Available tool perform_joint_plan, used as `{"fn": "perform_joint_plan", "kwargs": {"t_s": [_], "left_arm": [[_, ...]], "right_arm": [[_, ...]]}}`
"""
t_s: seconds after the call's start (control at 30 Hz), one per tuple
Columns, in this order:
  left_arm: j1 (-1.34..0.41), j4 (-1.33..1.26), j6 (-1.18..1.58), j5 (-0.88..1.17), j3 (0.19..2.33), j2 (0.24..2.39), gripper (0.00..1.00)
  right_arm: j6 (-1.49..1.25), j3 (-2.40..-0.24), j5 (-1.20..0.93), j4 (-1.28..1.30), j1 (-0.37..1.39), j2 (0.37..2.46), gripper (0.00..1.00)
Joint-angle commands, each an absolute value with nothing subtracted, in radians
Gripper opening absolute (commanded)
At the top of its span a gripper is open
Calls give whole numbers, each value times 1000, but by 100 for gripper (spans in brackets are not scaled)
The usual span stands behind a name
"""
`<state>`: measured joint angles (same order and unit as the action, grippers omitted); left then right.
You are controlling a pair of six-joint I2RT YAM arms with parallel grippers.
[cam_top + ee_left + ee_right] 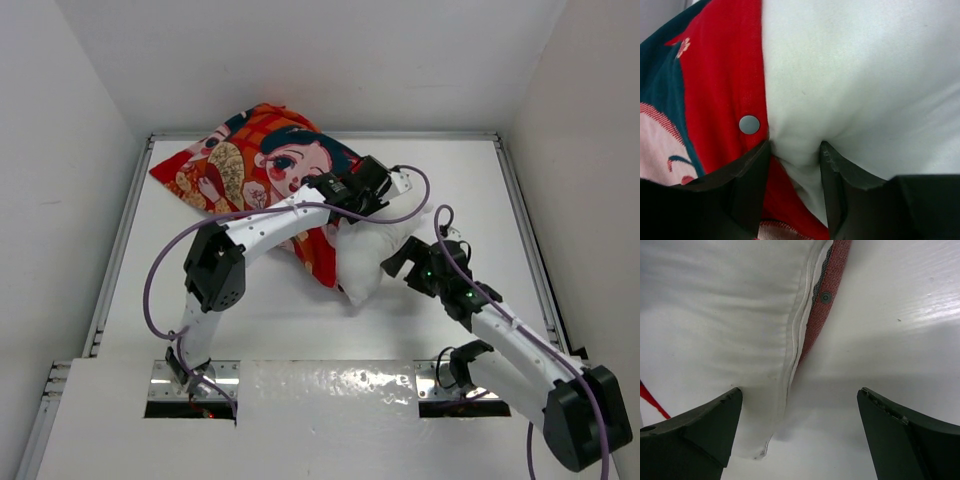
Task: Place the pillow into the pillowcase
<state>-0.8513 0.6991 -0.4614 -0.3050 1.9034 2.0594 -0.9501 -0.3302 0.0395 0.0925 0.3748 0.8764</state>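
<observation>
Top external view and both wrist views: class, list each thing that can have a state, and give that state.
pillowcase: rumpled, mouth open.
pillow: partly inside the pillowcase, one end sticking out.
snap: unfastened.
left claw: pinched on a fold of pillow at the pillowcase's edge.
right claw: wide open, holding nothing.

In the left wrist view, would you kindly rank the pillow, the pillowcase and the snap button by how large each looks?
1. pillow, filling most of the frame.
2. pillowcase, the red band on the left.
3. snap button, a small disc on its edge.
Both fabrics run off frame, so this ranks visible area only.
</observation>
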Motion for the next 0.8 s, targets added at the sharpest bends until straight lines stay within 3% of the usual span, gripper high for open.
{"fn": "perform_joint_plan", "kwargs": {"t_s": [0.0,0.23,0.43,0.77], "left_arm": [[-833,673,-449,-462,1902,2016,43],[-830,663,-445,-522,1898,1990,51],[-819,684,-417,-534,1930,1985,49],[-813,729,-365,-350,1973,1934,47]], "right_arm": [[-942,-350,5,-46,373,929,95],[-893,-425,0,-54,374,1015,95],[-884,-445,-46,-51,373,1025,94],[-871,-456,-44,-35,373,1023,91]]}}
